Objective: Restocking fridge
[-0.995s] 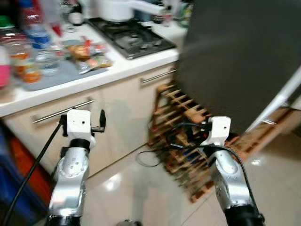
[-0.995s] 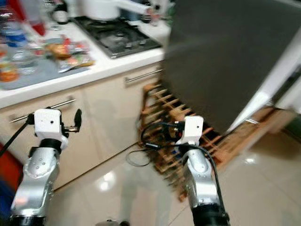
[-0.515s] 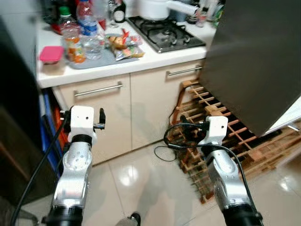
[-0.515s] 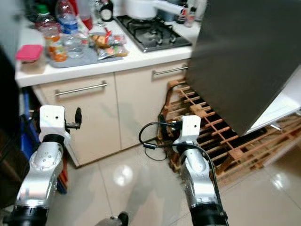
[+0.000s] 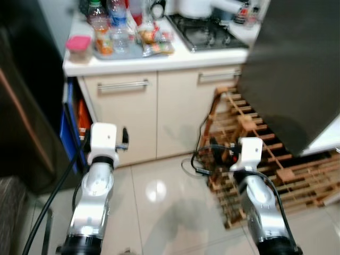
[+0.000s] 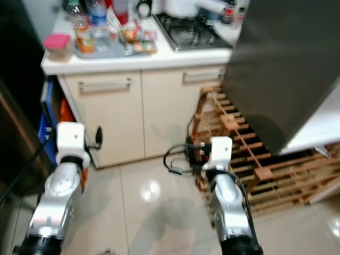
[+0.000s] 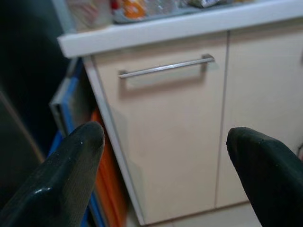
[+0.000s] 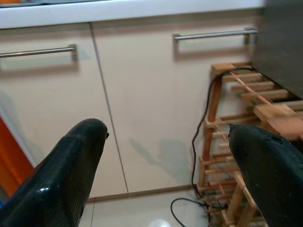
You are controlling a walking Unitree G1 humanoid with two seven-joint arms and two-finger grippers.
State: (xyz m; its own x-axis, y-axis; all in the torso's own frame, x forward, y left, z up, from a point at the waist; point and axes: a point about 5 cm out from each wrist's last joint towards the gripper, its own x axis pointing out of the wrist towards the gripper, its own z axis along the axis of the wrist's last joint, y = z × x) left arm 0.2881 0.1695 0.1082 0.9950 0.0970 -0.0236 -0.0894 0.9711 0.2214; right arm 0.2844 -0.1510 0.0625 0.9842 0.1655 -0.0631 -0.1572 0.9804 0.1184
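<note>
Several bottles [image 5: 112, 33] and snack packets [image 5: 150, 41] stand on a grey tray [image 5: 133, 52] beside a pink-lidded container at the left end of the white counter [image 5: 159, 59]. The fridge's dark door [image 5: 295, 69] hangs at the right. My left gripper [image 7: 165, 142] is held low before the cream cupboard with the bar handle [image 7: 165, 67], open and empty. My right gripper [image 8: 165, 137] is open too, with nothing in it, facing the cupboard doors beside the wooden rack [image 8: 246, 123].
A gas hob [image 5: 212, 34] with a white pot [image 5: 196, 6] lies at the counter's back. A wooden wine rack [image 5: 265, 154] with a black cable [image 5: 199, 164] stands on the shiny tiled floor under the fridge door. A dark tall unit [image 5: 21, 106] and blue and orange items [image 5: 74, 122] are at the left.
The whole picture has shifted: the camera has backed off and swung, so the counter sits farther away and more central. The left arm has come down a little and the right stays about as high as before, fingers open.
</note>
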